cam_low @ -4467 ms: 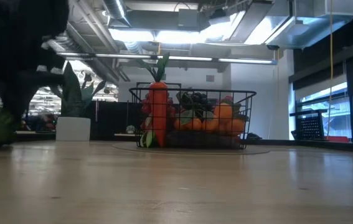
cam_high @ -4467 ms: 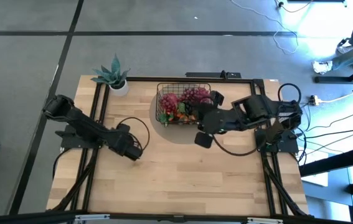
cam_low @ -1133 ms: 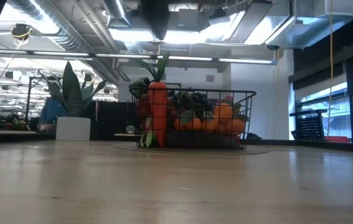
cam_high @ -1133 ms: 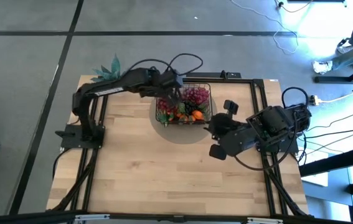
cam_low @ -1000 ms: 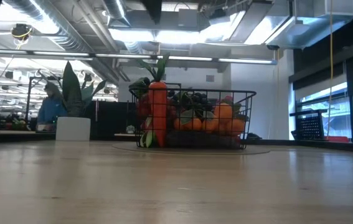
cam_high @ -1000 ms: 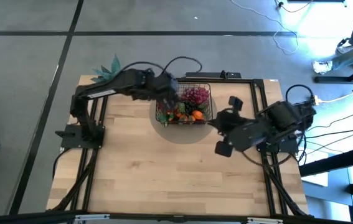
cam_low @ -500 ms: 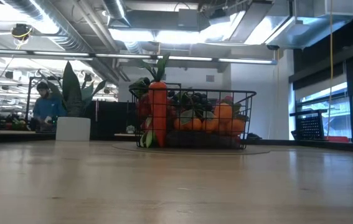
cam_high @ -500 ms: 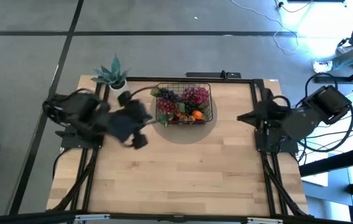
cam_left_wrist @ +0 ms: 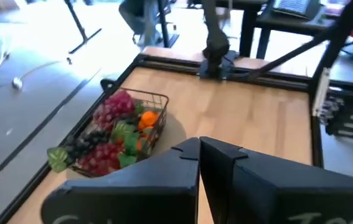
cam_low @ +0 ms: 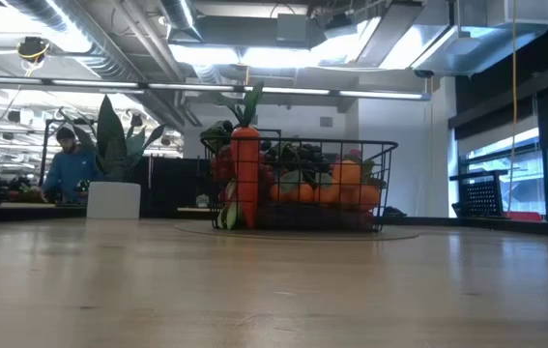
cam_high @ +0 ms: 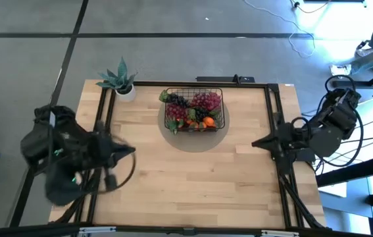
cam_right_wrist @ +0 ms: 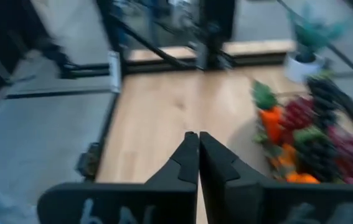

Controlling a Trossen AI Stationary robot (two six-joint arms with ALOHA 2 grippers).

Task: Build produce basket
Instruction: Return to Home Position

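- The left gripper (cam_left_wrist: 199, 144) has its two dark fingers pressed together with nothing between them. In the high view it sits at the left edge of the table (cam_high: 193, 178), in the left middle of the frame, pointing toward the centre.
- The right gripper (cam_right_wrist: 198, 135) is likewise closed tight and empty. In the high view it lies at the table's right edge, right of centre in the frame, with its tip pointing inward.
- Both grippers are well apart from the basket (cam_high: 195, 89), which stands on the table in the upper centre of the high view, near the far edge.
- The produce fills the basket: red grapes (cam_high: 206, 100) in its upper right part, dark grapes (cam_high: 175, 101) in its upper left part, and an orange (cam_high: 208, 121) toward its lower right.
- In the low view, the carrot (cam_low: 245, 174) stands upright at the basket's left end, with oranges (cam_low: 346, 179) toward its right.
- A potted plant (cam_high: 122, 79) stands at the table's upper left corner, near the basket but not touching it.
- A person (cam_low: 66, 164) shows in the room behind, at the left of the low view.
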